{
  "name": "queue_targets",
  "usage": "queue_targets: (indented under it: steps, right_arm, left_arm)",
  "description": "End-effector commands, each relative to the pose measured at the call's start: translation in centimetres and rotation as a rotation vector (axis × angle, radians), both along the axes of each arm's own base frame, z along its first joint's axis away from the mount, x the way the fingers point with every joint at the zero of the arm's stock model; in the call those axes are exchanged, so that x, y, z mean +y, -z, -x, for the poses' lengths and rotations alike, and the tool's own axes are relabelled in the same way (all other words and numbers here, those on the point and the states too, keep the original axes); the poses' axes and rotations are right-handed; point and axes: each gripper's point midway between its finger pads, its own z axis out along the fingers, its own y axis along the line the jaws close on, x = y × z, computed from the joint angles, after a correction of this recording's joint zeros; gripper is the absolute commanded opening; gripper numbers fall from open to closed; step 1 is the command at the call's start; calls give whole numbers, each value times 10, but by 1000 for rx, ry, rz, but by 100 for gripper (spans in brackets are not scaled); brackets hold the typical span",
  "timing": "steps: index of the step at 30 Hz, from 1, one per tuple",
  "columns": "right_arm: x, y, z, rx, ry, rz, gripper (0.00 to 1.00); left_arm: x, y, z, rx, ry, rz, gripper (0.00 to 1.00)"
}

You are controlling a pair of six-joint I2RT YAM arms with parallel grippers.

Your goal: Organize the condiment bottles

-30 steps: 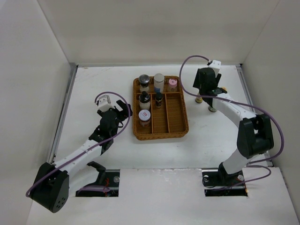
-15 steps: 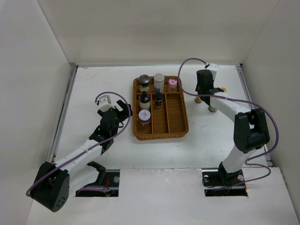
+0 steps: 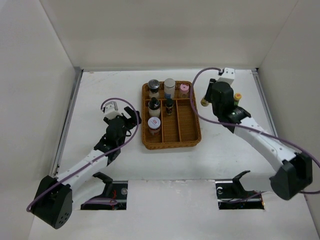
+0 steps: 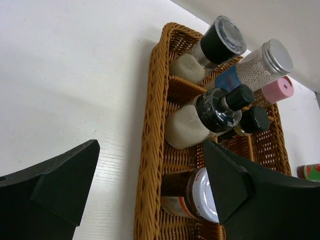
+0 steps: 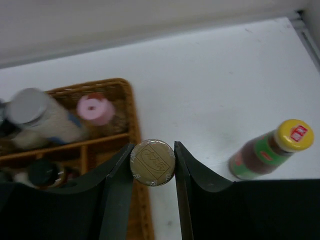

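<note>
My right gripper (image 5: 153, 165) is shut on a slim gold-capped bottle (image 5: 152, 162), held just right of the wicker tray's (image 5: 131, 95) back right corner; both show in the top view, the gripper (image 3: 207, 101) and the bottle (image 3: 204, 103). A yellow-capped green-red bottle (image 5: 270, 150) stands on the table to its right (image 3: 237, 97). The tray (image 3: 196, 131) holds a grey-lidded jar (image 4: 260, 62), a black-lidded jar (image 4: 220, 37), a pink-lidded bottle (image 4: 277, 90), a dark sauce bottle (image 4: 215, 112) and a white-lidded jar (image 4: 192, 197). My left gripper (image 3: 131, 117) is open and empty left of the tray.
White walls close the table at the back and both sides. The tray's right long compartment holds nothing. Purple cables loop over both arms.
My right arm has swung round and risen with the gold-capped bottle in its jaws, moving left toward the tray. The left arm has not moved.
</note>
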Motion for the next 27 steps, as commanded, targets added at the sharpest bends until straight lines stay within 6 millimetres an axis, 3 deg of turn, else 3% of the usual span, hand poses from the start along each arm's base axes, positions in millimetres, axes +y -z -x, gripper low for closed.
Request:
queue_targets:
  steps: [1, 8, 14, 17, 21, 27]
  right_arm:
    - [46, -34, 18, -113, -136, -75, 27]
    - [146, -25, 50, -127, -384, -123, 28]
    - [198, -2, 59, -83, -487, -108, 28]
    - [213, 18, 62, -51, -509, -87, 28]
    - [215, 49, 59, -2, -481, -39, 29]
    - [215, 70, 59, 31, -467, -3, 32]
  left_arm:
    - [-2, -36, -7, -80, -7, 52, 84]
    - [-1, -36, -8, -73, -12, 52, 84]
    - [2, -32, -8, -61, -20, 46, 84]
    - [2, -29, -7, -56, -20, 43, 84]
    - [3, -26, -7, -50, -22, 40, 84]
    - [1, -22, -8, -41, -16, 37, 84]
